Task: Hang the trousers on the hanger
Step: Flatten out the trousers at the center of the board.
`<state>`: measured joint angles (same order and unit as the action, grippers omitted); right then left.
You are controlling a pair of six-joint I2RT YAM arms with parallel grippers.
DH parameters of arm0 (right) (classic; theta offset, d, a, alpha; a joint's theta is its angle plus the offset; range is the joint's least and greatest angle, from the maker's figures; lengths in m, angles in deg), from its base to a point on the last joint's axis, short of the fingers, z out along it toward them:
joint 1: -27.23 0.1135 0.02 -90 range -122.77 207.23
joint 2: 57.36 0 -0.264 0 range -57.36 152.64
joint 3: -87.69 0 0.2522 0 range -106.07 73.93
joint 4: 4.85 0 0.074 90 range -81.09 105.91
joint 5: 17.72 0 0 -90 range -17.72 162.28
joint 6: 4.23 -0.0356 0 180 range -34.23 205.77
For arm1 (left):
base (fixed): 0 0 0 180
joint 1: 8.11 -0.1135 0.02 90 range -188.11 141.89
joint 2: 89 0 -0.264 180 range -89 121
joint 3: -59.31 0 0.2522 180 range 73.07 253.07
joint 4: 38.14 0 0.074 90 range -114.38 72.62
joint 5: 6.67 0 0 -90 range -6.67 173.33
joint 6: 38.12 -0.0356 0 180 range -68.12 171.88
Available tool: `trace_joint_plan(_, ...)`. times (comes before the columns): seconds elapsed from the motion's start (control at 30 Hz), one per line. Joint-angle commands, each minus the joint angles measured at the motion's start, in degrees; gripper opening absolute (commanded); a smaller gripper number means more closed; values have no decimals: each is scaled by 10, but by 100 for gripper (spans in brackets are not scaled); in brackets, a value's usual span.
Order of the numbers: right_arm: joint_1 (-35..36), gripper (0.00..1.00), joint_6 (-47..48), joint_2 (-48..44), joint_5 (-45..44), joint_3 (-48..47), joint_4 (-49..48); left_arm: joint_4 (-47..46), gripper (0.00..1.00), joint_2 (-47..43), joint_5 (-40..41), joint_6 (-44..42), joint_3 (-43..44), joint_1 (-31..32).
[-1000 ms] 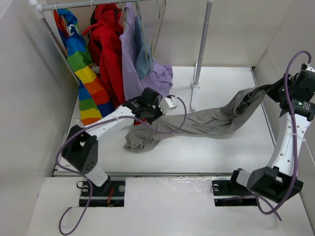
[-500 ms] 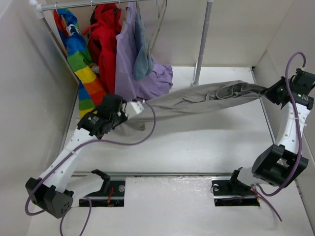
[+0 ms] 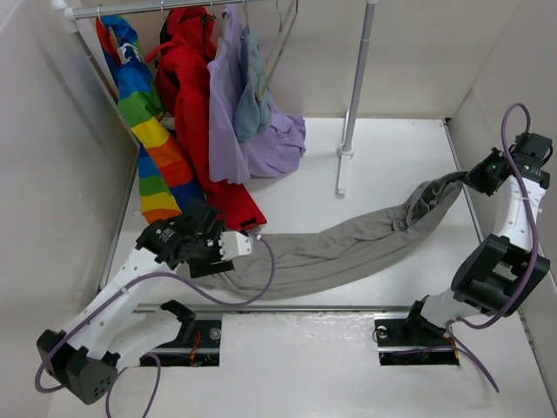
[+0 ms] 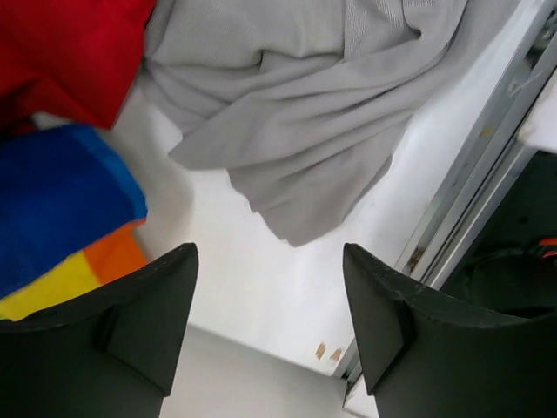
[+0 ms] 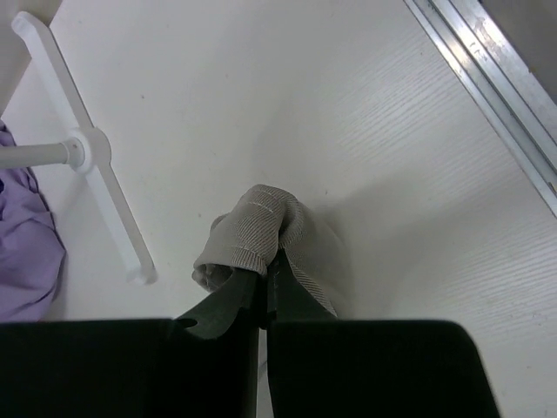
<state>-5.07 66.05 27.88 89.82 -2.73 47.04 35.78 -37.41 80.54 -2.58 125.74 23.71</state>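
The left gripper [image 4: 270, 322] is released, its two dark fingers [image 4: 148, 322] spread wide with nothing between them. It hangs well above the white surface [image 3: 392, 157] at the near left, close to the metal edge strip. Right in front of it lies the rumpled left end of the trousers [image 4: 287, 131], flat on the surface and apart from the fingers. Beside that end are the hem of the red coat [image 4: 61, 52] and the rainbow-striped garment [image 4: 61, 200].

The right gripper [image 5: 265, 287] is clenched on a fold of the trousers [image 5: 252, 231], holding that end well above the surface at the far right. From there the trousers [image 3: 348, 252] sag down and run in a long grey band across the surface towards the left gripper [image 3: 231, 246].

Behind them stands the pale upright pole [image 3: 357, 78] on its cross foot [image 5: 96, 174]. A lilac garment [image 3: 261, 139] and a small blue-grey garment [image 3: 254, 96] hang from the rail [image 3: 157, 9], where the thin grey hanger [image 3: 282, 39] also hangs, well apart from the trousers.
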Motion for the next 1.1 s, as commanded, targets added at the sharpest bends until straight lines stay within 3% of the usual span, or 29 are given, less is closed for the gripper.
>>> trace_joint_plan(0.0, -3, 0, 21, -8, -3, -45, -19, -42, 65, 33, -56, 27, -17, 4)
trace_joint_plan(0.23, -3, 0, 21, -14, -3, -27, -24, -241, 65, 138, 29, 122, -82, 4)
trace_joint_plan(0.37, -3, 0, 32, -19, -8, -22, -24, -273, 62, 192, 62, 163, -69, 4)
trace_joint_plan(0.43, -3, 0, 37, -25, -14, -22, -24, -284, 59, 198, 78, 163, -69, -16)
trace_joint_plan(0.57, -3, 0, 37, -31, -14, -10, -35, -261, 52, 192, 67, 76, -95, -30)
trace_joint_plan(0.83, -3, 0, 37, -25, 2, -5, -40, -307, 57, 249, 85, 38, -121, -41)
trace_joint_plan(0.97, -3, 0, 37, -25, -3, -5, -40, -263, 34, 284, 71, 44, -94, -54)
trace_joint_plan(1.0, -3, 0, 37, -30, -3, 0, -40, -252, 17, 290, 71, 44, -89, -61)
trace_joint_plan(1.07, -3, 0, 37, -31, -3, 0, -40, -229, 0, 280, 65, 51, -79, -70)
